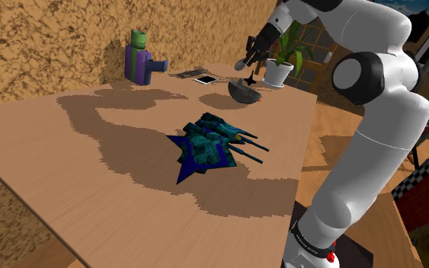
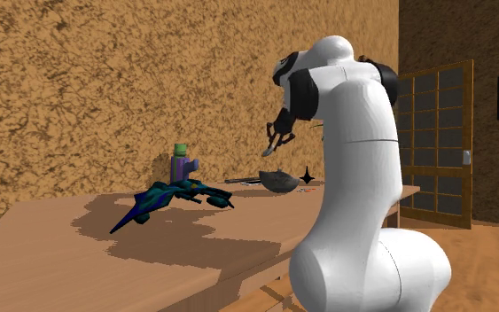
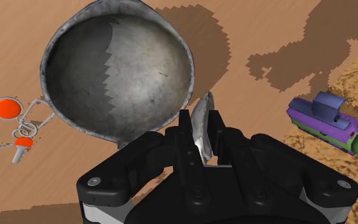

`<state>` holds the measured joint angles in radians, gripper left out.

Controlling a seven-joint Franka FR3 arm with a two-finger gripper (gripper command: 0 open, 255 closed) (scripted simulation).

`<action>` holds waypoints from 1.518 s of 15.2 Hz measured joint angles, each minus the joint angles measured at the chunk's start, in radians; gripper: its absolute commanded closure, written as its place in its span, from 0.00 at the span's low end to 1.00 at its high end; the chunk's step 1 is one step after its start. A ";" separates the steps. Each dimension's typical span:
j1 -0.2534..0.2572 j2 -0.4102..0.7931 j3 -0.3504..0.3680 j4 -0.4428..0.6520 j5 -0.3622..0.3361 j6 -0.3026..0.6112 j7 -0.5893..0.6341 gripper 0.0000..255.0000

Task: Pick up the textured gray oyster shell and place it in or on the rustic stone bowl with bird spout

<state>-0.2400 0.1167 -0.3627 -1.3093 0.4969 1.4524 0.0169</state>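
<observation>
My black gripper [image 1: 249, 59] hangs above the far end of the wooden table, shut on a thin grey oyster shell [image 3: 203, 113] that stands edge-on between the two fingers [image 3: 185, 130]. The shell's pale tip shows under the hand in the shoulder view [image 1: 246, 64]. A little below sits the round grey stone bowl [image 3: 117, 76], its hollow bare. In the wrist view the shell is just outside the bowl's rim, on the side toward the purple toy. The bowl [image 1: 242, 91] rests near the table's far edge. The second exterior view has the gripper [image 2: 280, 144] above the bowl [image 2: 279, 182].
A blue-green toy spaceship [image 1: 212, 145] lies mid-table. A purple and green toy [image 1: 140, 61] stands at the back, with flat dark items [image 1: 197, 76] beside it. A potted plant [image 1: 281, 65] and a small black star shape [image 1: 251, 78] are close behind the bowl. Red-tipped trinkets [image 3: 6, 108] lie beside the bowl.
</observation>
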 measured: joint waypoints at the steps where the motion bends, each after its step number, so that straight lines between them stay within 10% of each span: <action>1: -0.022 0.030 -0.013 0.042 0.014 -0.026 -0.021 1.00; 21: -0.007 -0.027 -0.011 -0.215 -0.012 0.157 -0.109 1.00; 22: -0.007 -0.027 -0.011 -0.215 -0.012 0.157 -0.109 0.00; 23: -0.007 -0.027 -0.011 -0.215 -0.012 0.157 -0.109 0.00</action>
<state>-0.2470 0.0900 -0.3740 -1.5241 0.4850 1.6097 -0.0918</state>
